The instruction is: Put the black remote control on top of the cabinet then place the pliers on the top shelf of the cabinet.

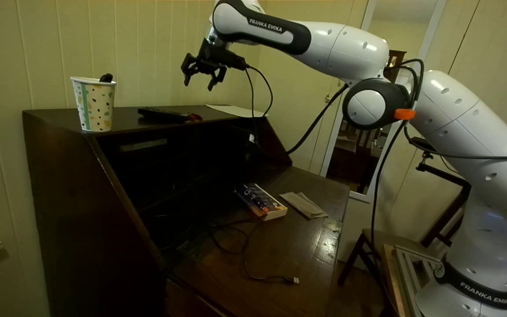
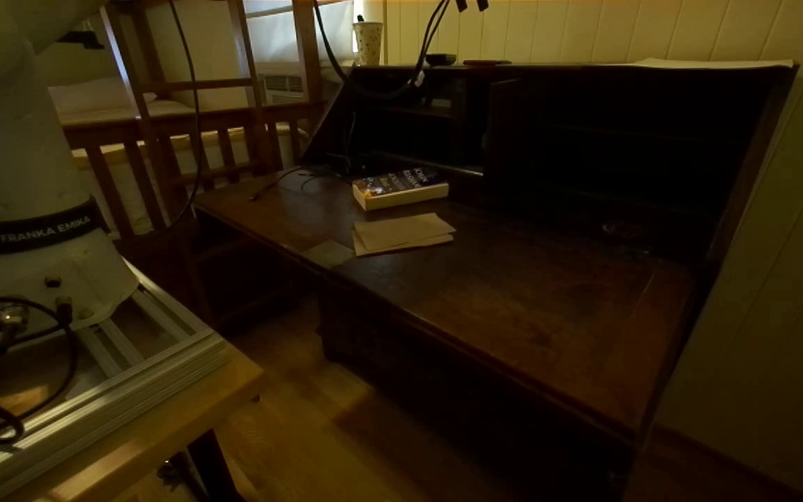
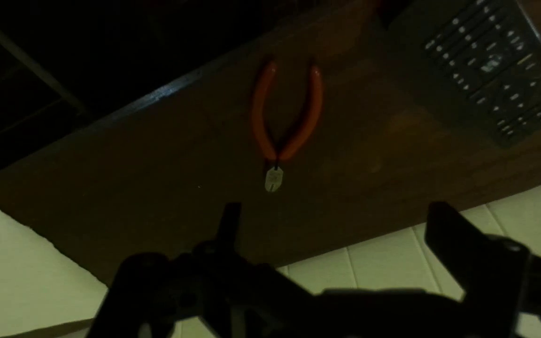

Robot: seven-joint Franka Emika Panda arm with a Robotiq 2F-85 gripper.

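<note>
Jaws wide apart, holding nothing, above the cabinet (image 1: 64,185). Red-handled pliers (image 3: 286,151) lie on its top near the front edge, black remote control (image 3: 491,75) beside. Misaligned descent could pinch one handle only, or nudge them over that edge.

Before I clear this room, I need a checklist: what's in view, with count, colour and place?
Slant-front wooden cabinet: 1, dark brown, by the wall
Oblong remote control: 1, black, cabinet top
Small metal pliers: 1, red-handled, cabinet top
Spotted tapered cup: 1, white, cabinet top
Flat sheet: 1, white, cabinet top
Thick paperback book: 1, dark blue, lowered leaf
Folded paper: count unclear, light brown, leaf
USB cable: at least 1, black, leaf
Wooden table: 1, light brown, facing the cabinet
Wooden chair: 1, brown, beside the table
Tall mirror: 1, white-framed, background
Slatted wooden frame: 1, brown, background
Jointed robot arm: 1, white, over the cabinet
Two-fingered gripper: 1, black, open above cabinet top
</note>
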